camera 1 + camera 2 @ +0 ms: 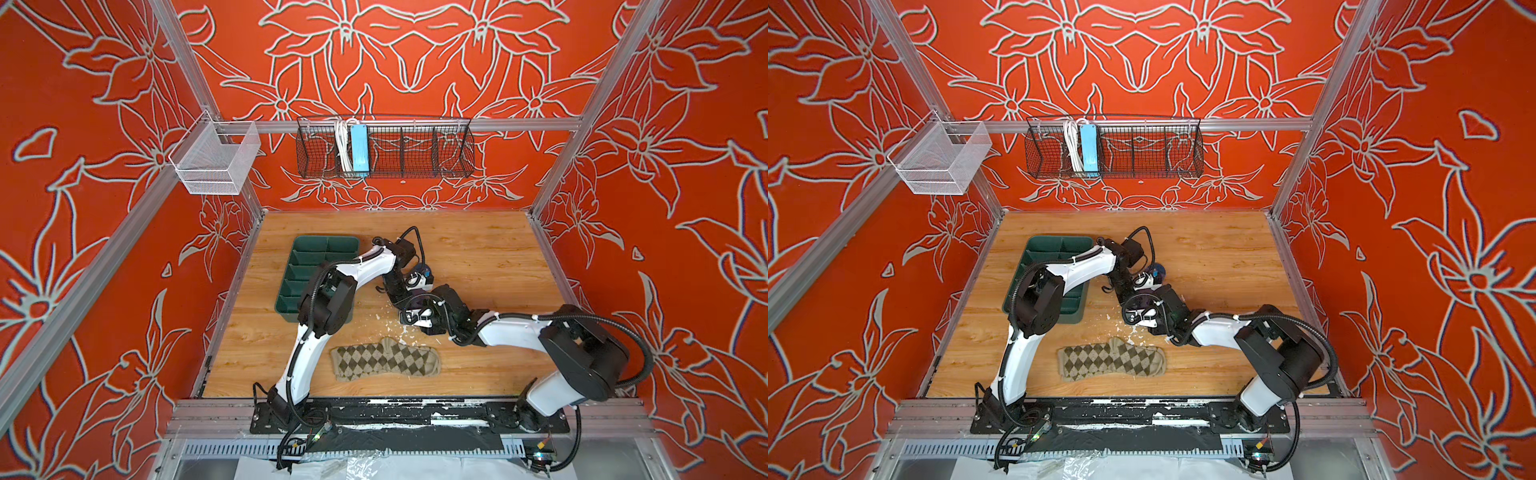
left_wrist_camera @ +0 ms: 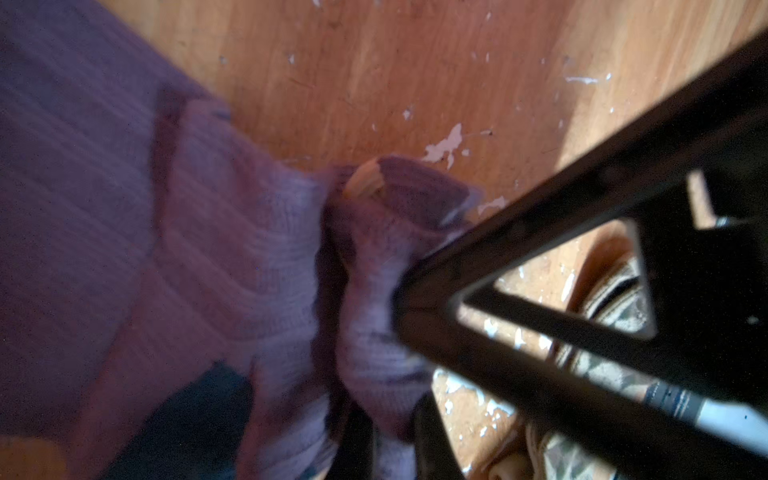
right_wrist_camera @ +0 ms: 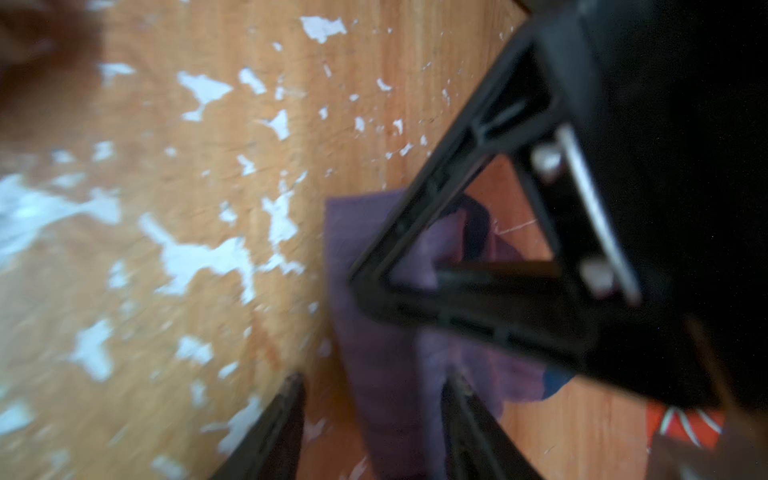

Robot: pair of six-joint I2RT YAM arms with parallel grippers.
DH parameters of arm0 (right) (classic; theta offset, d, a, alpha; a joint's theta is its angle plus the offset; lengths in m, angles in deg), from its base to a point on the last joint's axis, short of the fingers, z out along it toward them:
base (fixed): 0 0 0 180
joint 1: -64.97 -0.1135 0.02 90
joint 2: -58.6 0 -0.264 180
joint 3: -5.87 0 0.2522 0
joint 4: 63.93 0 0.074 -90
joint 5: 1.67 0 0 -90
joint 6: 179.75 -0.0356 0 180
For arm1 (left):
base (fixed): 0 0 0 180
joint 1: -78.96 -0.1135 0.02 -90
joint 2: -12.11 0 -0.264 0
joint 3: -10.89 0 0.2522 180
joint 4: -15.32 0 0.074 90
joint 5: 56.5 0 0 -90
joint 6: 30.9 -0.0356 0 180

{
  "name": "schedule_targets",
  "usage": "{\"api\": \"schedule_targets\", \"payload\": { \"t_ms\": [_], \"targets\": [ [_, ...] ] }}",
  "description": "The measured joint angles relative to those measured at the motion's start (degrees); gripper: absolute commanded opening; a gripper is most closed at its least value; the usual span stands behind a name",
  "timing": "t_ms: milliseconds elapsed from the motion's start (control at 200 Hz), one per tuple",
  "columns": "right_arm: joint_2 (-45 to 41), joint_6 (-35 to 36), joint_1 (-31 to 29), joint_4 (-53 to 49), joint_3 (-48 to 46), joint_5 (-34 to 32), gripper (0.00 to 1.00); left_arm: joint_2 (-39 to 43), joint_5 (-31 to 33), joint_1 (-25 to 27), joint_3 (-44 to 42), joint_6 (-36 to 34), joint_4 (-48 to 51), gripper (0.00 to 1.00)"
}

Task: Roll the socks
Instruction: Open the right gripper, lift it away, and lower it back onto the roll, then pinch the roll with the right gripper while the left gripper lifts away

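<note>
The left gripper (image 2: 390, 419) is clamped on a bunched fold of the purple ribbed knit sock (image 2: 232, 257). The right gripper (image 3: 374, 399) straddles that sock with its fingers apart, and bare wood shows beside one. Only the wrist views show this. In both top views the grippers cover nearly all of it. The beige argyle fabric sock (image 1: 384, 363) lies flat on the wooden table (image 1: 478, 257), near both grippers but apart from them.

A robot lab cell: silver aluminium-profile frame (image 1: 519, 124), red flower-patterned walls (image 1: 685, 208), scuffed wood-grain tabletop (image 1: 478, 257), black wire basket (image 1: 415, 153) hung at twelve o'clock, black metal arm-mounting plate (image 1: 395, 411) at six.
</note>
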State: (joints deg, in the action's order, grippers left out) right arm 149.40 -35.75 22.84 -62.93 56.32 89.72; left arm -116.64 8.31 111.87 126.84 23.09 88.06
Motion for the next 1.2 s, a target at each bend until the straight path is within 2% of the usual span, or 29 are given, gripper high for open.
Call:
{"api": "schedule_targets", "payload": {
  "t_ms": [145, 250, 385, 560, 691, 856, 1021, 1121, 1201],
  "targets": [
    [1.07, 1.05, 0.0, -2.21, 2.38, -0.11, 0.27, 0.09, -0.09, -0.02, -0.37, 0.28, -0.61, 0.12],
    [1.7, 1.14, 0.0, -7.17, 5.01, -0.04, 0.14, 0.61, 0.07, -0.02, -1.18, 1.16, -1.51, 0.25],
    [2.49, 1.03, 0.0, -13.18, 8.61, -0.04, 0.05, 1.9, 1.29, -0.02, -2.56, 2.6, -3.21, 0.44],
    [2.93, -1.09, 0.0, -21.22, 12.17, 0.15, 0.04, 6.54, 6.69, -0.02, -6.21, 5.64, -7.65, 0.61],
    [2.91, -3.15, 0.0, -26.67, 14.16, 0.92, 0.04, 13.6, 13.88, -0.22, -10.25, 9.64, -13.14, 0.7],
    [2.93, -4.79, 0.07, -32.7, 16.22, 3.45, 0.04, 24.0, 27.06, -0.87, -14.93, 14.95, -22.14, 0.73],
    [4.5, -5.03, 1.14, -39.04, 19.58, 9.01, 0.04, 34.73, 39.69, -4.26, -21.09, 19.61, -30.49, 0.71],
    [7.67, -5.01, 2.34, -44.68, 24.26, 12.96, 0.05, 42.05, 44.24, -6.56, -25.62, 20.98, -32.96, 0.7],
    [10.34, -4.98, 3.32, -48.57, 27.74, 15.93, 0.05, 49.18, 44.96, -7.17, -29.79, 20.83, -34.53, 0.7]
  ]
}}
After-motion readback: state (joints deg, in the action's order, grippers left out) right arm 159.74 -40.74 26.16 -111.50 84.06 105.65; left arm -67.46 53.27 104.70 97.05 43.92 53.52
